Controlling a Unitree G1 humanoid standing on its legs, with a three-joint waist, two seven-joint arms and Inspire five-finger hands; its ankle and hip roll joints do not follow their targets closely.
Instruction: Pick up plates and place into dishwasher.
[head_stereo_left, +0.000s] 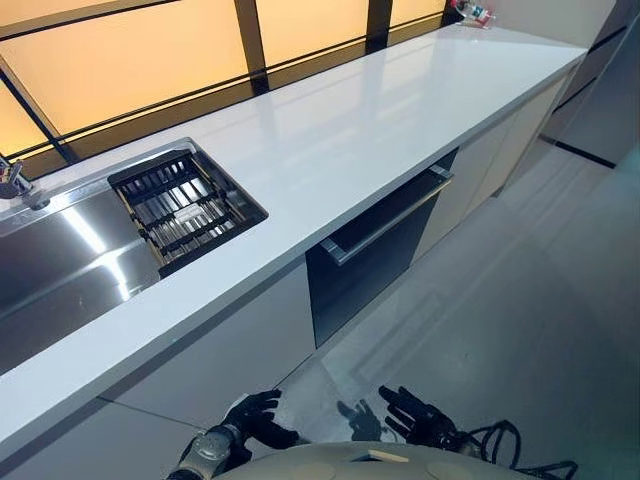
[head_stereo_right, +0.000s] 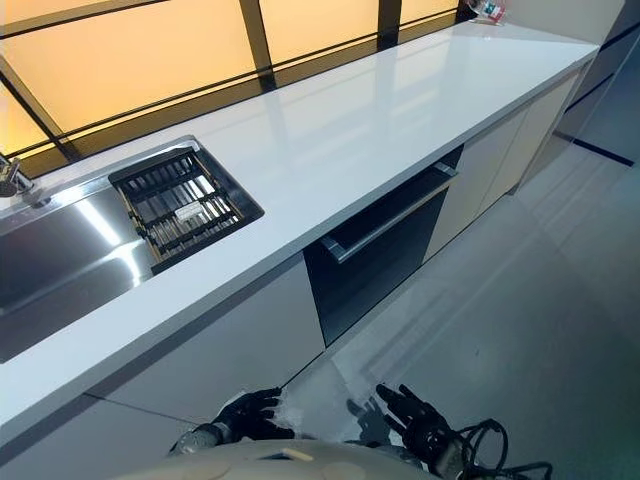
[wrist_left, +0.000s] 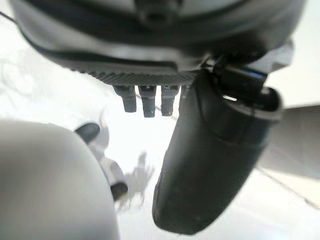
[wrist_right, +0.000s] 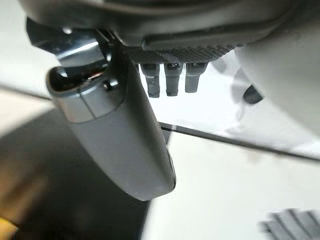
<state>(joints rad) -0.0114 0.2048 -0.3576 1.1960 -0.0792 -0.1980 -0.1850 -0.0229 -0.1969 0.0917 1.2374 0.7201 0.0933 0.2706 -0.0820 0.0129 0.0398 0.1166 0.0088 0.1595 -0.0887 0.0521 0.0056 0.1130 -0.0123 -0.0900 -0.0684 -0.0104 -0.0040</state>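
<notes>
The dishwasher (head_stereo_left: 365, 265) is a dark front under the white counter (head_stereo_left: 350, 130), with a silver bar handle (head_stereo_left: 388, 226) along its top; its door stands upright. My left hand (head_stereo_left: 262, 415) and right hand (head_stereo_left: 415, 415) hang low in front of the cabinets, above the floor. Both hands are open with fingers spread and hold nothing. In the left wrist view the left hand's thumb (wrist_left: 210, 160) and straight fingers point at the pale floor. The right wrist view shows the right hand's thumb (wrist_right: 120, 145) pointing at the dark dishwasher front and pale cabinet.
A steel sink (head_stereo_left: 60, 270) is set into the counter at the left, with a black slatted rack (head_stereo_left: 185, 205) in its right part and a tap (head_stereo_left: 12, 180) behind. Small items (head_stereo_left: 475, 12) stand at the counter's far end. Pale cabinet fronts flank the dishwasher.
</notes>
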